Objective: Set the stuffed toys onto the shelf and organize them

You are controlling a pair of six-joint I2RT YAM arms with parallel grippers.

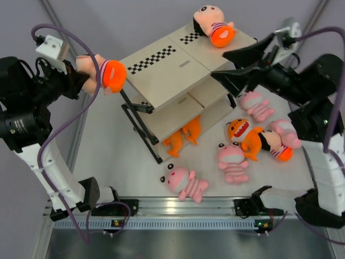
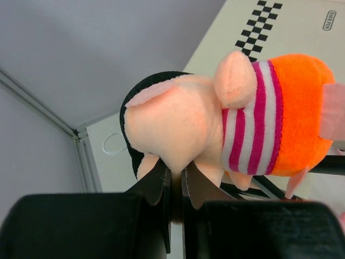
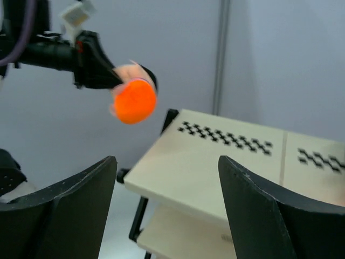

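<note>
My left gripper [image 1: 81, 77] is shut on a peach-faced doll [image 1: 102, 73] with a striped shirt and orange bottom, held in the air left of the shelf [image 1: 167, 81]. In the left wrist view the fingers [image 2: 175, 172] pinch the doll's [image 2: 215, 121] head from below, above the shelf's top board [image 2: 226, 38]. My right gripper [image 1: 218, 65] is open and empty over the shelf's right side; in its own view the gripper [image 3: 166, 162] frames the top board [image 3: 215, 156] and the held doll [image 3: 132, 97]. Another doll [image 1: 214, 26] lies on the shelf's top far corner.
On the table right of the shelf lie a pink animal [image 1: 256, 105], an orange creature [image 1: 242, 134], a doll [image 1: 276, 144] and another pink animal [image 1: 288, 132]. Two more pink animals [image 1: 233, 162] [image 1: 186, 183] lie nearer. Two orange creatures lie at the shelf's foot.
</note>
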